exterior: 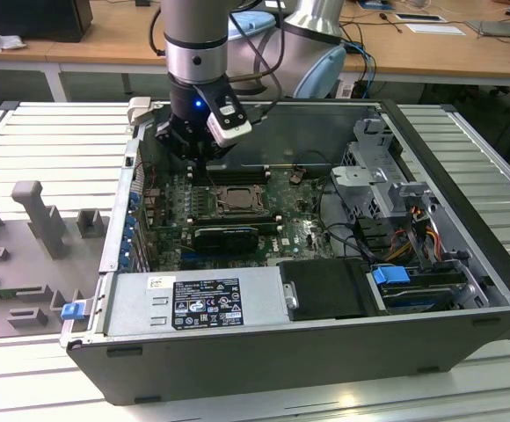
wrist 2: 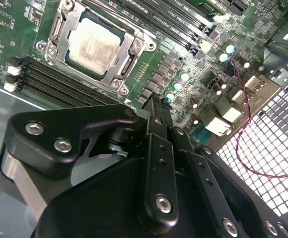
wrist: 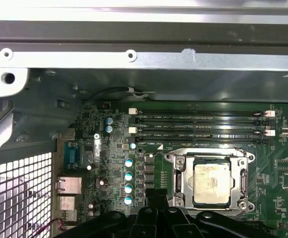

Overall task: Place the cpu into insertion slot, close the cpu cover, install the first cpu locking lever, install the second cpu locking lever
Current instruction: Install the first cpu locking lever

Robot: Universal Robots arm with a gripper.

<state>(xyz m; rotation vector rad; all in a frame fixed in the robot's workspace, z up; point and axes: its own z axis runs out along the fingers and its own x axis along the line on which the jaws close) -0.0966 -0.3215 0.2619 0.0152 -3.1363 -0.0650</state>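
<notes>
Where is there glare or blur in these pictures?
Second wrist view: the cpu top shines pale, and the gripper looms dark and soft up close. First wrist view: the case rail is washed bright. Exterior view: evenly lit, with shade inside the case.

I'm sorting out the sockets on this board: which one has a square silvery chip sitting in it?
The insertion slot, the square metal-rimmed socket holding the cpu. The memory slots beside it are long, narrow and black.

Wooden desks [exterior: 237,44] behind; ribbed metal table [exterior: 466,141].
</notes>
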